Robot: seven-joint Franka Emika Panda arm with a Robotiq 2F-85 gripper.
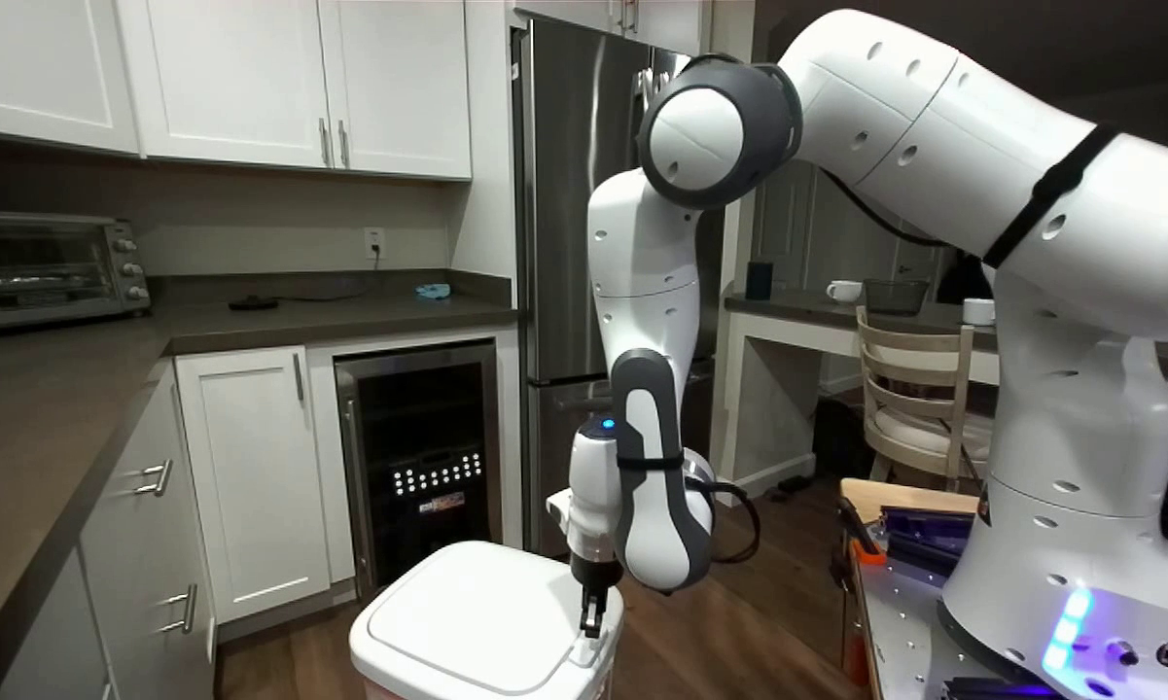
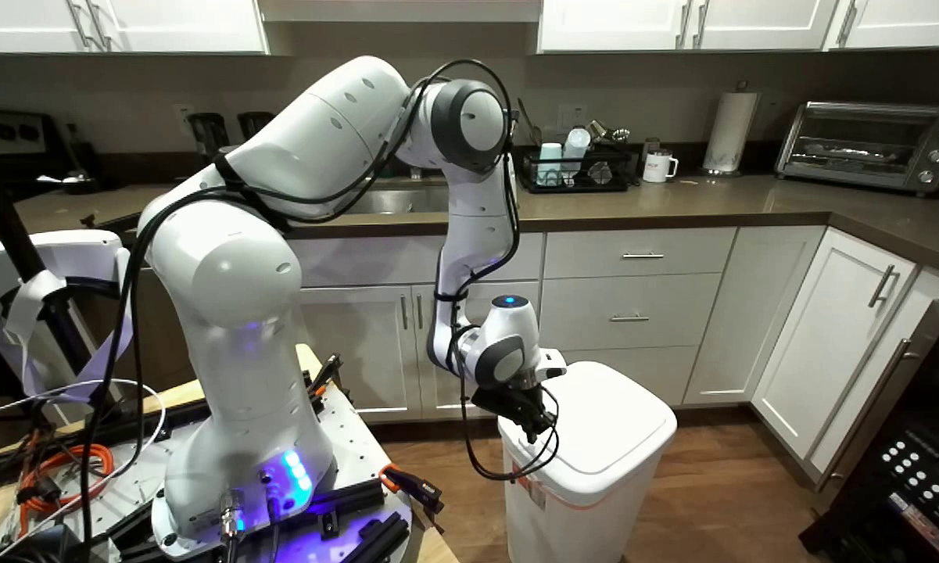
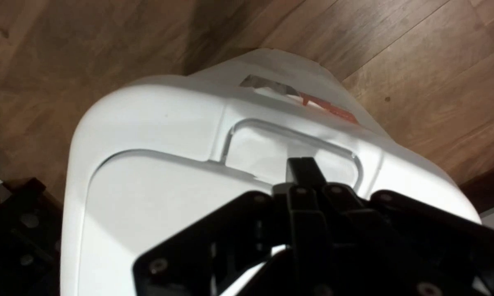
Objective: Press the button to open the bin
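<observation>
1 white bin (image 2: 582, 508), lid (image 1: 481, 608) down, button (image 3: 253, 150) beneath pincer (image 3: 303, 166)

Dim and unevenly lit; strong on whites, murky in blacks.
In both exterior views, bright on rectangular white plastic bin with flat lid (image 1: 477, 622), haloed blue-violet around glowing blue strip (image 2: 298, 471) on white robot base (image 2: 234, 446); in an exterior view, streaked with reflections on stainless-steel refrigerator (image 1: 584, 194). In wrist view, soft; nearly blown out at right of lid, cut by diagonal shadow edge at left, shaded across brown wooden floor (image 3: 148, 45), near-black on black jointed gripper (image 3: 301, 164).
</observation>
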